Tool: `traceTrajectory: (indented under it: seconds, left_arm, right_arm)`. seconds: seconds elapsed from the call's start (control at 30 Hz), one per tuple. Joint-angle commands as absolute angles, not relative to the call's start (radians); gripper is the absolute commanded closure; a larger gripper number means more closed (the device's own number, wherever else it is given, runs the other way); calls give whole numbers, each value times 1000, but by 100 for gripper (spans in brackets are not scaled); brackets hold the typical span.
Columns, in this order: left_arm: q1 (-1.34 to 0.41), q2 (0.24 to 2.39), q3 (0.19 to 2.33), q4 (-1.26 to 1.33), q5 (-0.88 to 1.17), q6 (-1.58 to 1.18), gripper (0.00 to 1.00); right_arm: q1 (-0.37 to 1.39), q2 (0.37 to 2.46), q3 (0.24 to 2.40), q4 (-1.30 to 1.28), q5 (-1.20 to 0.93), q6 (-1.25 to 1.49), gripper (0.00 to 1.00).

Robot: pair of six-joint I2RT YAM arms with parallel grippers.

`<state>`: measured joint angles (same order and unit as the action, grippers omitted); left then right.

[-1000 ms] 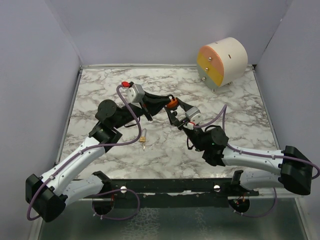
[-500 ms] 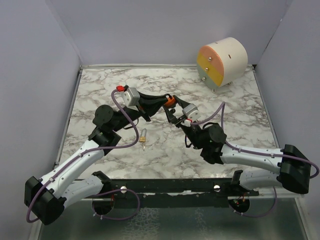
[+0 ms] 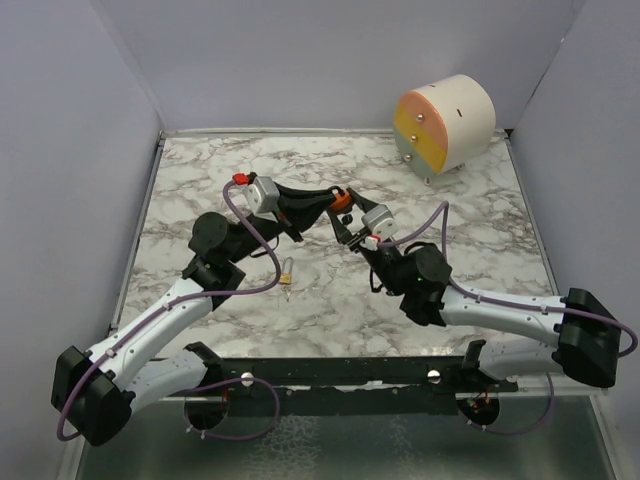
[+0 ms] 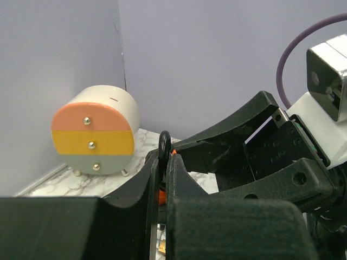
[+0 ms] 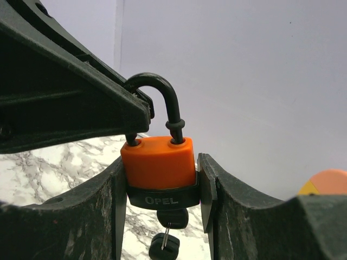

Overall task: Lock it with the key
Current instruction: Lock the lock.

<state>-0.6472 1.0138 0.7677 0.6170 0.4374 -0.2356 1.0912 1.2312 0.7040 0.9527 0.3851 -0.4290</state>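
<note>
An orange padlock (image 5: 158,162) with a black base band hangs in the air over the table's middle (image 3: 343,204). My right gripper (image 5: 160,184) is shut on its body from both sides. A black-headed key (image 5: 174,218) sticks in the underside of the lock, and a second key (image 5: 164,246) dangles from it on a ring. My left gripper (image 4: 162,162) is shut on the black shackle (image 4: 164,145), coming from the left (image 3: 333,203). In the left wrist view only a sliver of the orange body shows between the fingers.
A small brass padlock (image 3: 286,277) lies on the marble table (image 3: 470,235) below the left arm. A round drawer unit (image 3: 445,125) with pink, yellow and grey fronts stands at the back right corner. Purple walls enclose the table.
Both arms have barely moved with the padlock held between them. Both grips are unchanged.
</note>
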Motion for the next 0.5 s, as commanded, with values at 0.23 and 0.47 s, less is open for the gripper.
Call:
traceTrajectory:
  seconds: [0.23, 0.47]
  left_arm:
    - [-640, 1122, 624, 343, 505, -249, 100]
    - [-640, 1162, 589, 375, 536, -258, 100]
  right_arm:
    - [1096, 1197, 1006, 1332, 207, -391, 99]
    - [1096, 1199, 1068, 1281, 144, -364, 99]
